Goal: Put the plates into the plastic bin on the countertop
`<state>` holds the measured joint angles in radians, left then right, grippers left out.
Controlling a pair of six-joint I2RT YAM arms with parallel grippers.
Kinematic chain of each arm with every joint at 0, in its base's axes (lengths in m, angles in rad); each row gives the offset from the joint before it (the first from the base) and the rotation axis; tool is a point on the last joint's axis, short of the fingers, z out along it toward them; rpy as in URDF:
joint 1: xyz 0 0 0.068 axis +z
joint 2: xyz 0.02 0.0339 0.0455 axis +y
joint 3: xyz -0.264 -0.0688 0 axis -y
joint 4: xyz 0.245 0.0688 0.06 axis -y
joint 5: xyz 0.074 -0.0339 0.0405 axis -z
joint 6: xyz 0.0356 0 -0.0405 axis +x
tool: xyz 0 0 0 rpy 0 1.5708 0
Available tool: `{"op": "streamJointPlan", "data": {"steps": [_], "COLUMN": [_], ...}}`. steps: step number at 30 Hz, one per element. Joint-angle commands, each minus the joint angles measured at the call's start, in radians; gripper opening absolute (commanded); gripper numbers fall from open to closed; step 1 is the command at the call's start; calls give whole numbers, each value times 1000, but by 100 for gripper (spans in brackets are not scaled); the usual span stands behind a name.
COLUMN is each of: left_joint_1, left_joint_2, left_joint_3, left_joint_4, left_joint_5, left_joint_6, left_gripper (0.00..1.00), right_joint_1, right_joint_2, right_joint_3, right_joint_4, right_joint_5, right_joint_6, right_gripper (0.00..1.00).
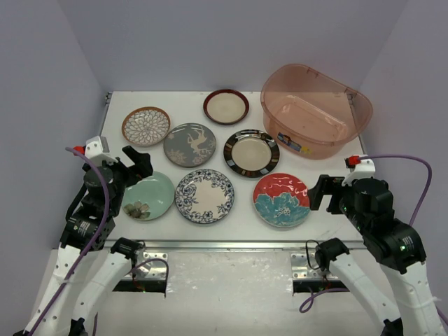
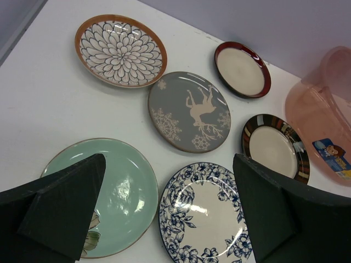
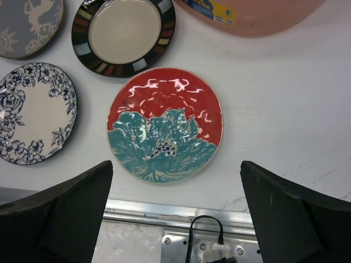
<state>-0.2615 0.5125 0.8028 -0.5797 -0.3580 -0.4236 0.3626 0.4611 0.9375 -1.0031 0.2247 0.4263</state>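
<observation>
Task was at 0 of 7: the red-blue flower plate [image 1: 281, 200], blue-white floral plate [image 1: 204, 195], mint green plate [image 1: 148, 196], black-striped plate [image 1: 251, 153], grey deer plate [image 1: 190, 144], brown-white floral plate [image 1: 145, 126] and dark-red rimmed plate [image 1: 226, 106] all lay flat on the desk [image 1: 329, 175], in rough rows w/ none stacked. The plastic bin [image 1: 280, 122] sat at the far right corner and looked empty, so every plate was left to move. The right end effector [image 3: 176, 164] was spread wide, holding nothing, w/ the red-blue flower plate just ahead, centred btwn its fingers. The left end effector [image 2: 167, 164] was also wide and empty, near the mint green plate.
</observation>
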Motion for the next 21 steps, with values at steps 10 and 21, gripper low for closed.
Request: {"op": "streamJointPlan", "data": {"steps": [10,21], "left_joint_1": [-7,-7], "left_joint_2": [-5,9], "left_joint_3": [1,1], "left_joint_4": [37,37], "left_joint_5": [7,3], "left_joint_6": [-4,-1], "left_gripper": [100,100], "right_joint_1": [2,36], "right_joint_2": [-19,419], "right_joint_3": [-1,-202], "right_joint_4": [65,566], "right_joint_5": [-15,-729], "right_joint_6": [-6,143], "right_gripper": [99,99]}}
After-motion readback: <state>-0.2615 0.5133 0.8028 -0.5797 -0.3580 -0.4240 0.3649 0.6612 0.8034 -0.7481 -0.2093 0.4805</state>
